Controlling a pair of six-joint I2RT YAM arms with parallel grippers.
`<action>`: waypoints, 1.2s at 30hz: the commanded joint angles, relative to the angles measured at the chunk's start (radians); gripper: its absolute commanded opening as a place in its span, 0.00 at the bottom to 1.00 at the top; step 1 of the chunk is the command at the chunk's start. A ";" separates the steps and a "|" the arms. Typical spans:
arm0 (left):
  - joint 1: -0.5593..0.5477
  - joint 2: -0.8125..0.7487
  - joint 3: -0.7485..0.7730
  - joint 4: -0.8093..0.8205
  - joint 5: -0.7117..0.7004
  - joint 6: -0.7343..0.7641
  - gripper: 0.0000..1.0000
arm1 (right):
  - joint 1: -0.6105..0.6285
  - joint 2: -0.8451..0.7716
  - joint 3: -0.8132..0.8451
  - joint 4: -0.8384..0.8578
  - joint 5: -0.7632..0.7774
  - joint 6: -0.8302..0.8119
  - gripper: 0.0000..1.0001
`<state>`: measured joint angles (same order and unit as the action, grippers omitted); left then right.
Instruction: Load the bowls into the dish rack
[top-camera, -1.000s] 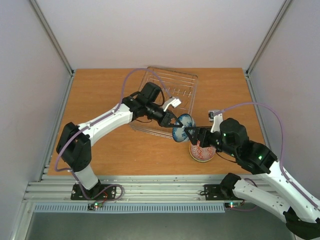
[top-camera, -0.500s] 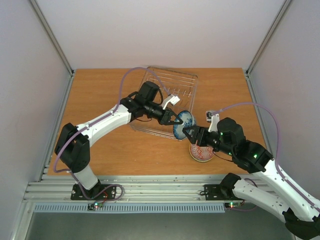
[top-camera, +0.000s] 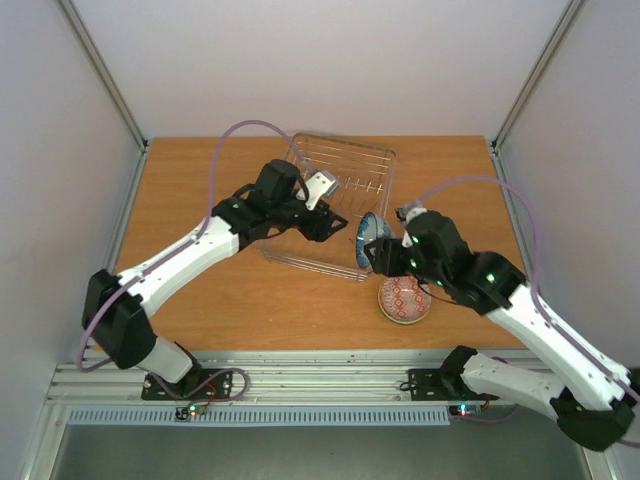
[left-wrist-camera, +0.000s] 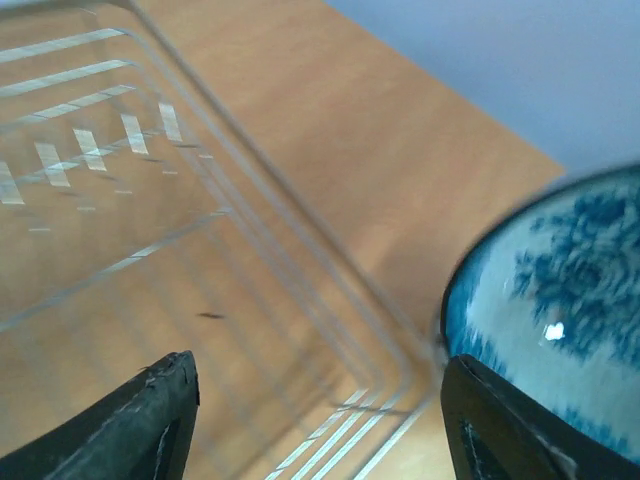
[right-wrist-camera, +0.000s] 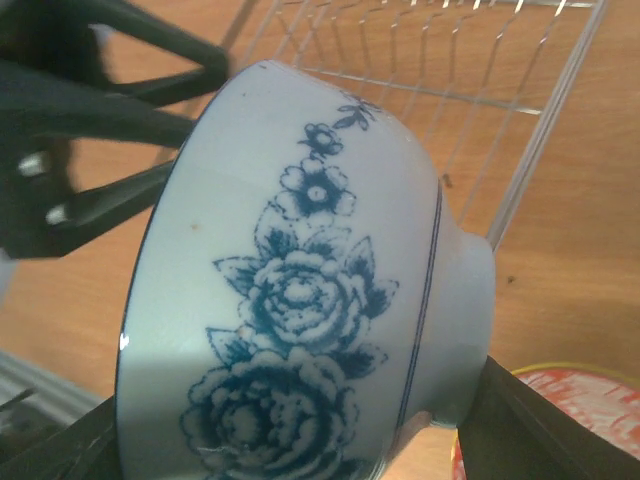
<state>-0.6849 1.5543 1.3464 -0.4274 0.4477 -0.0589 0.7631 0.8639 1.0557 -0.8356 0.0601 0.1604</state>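
1. The blue-and-white bowl (top-camera: 369, 238) stands on edge at frame centre, just beside the lower right corner of the dish rack (top-camera: 345, 143), pinched in the jaws of the right gripper (top-camera: 376, 256).
2. The left gripper (top-camera: 338, 228) is beside it, jaws spread.
3. Likely best: lift it over the rack's edge, keep it tilted, and seat it between the prongs (top-camera: 365, 185).

No readable text, labels, brands or numbers anywhere; bowls carry painted patterns only.

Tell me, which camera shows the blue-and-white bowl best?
The right wrist view: the blue-and-white bowl fills it, flowers sharp. The left wrist view catches only a slice of its blue inside; the top view shows it small and edge-on.
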 joint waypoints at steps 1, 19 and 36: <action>0.039 -0.115 -0.101 0.071 -0.292 0.180 0.69 | 0.004 0.194 0.155 -0.074 0.154 -0.140 0.01; 0.538 -0.300 -0.473 0.332 0.186 0.078 0.71 | 0.005 0.866 0.669 -0.263 0.568 -0.427 0.01; 0.561 -0.293 -0.503 0.373 0.233 0.033 0.72 | 0.004 1.159 0.739 -0.393 0.646 -0.419 0.01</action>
<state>-0.1299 1.2774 0.8536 -0.1249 0.6479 -0.0044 0.7631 1.9991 1.7977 -1.1995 0.6350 -0.2668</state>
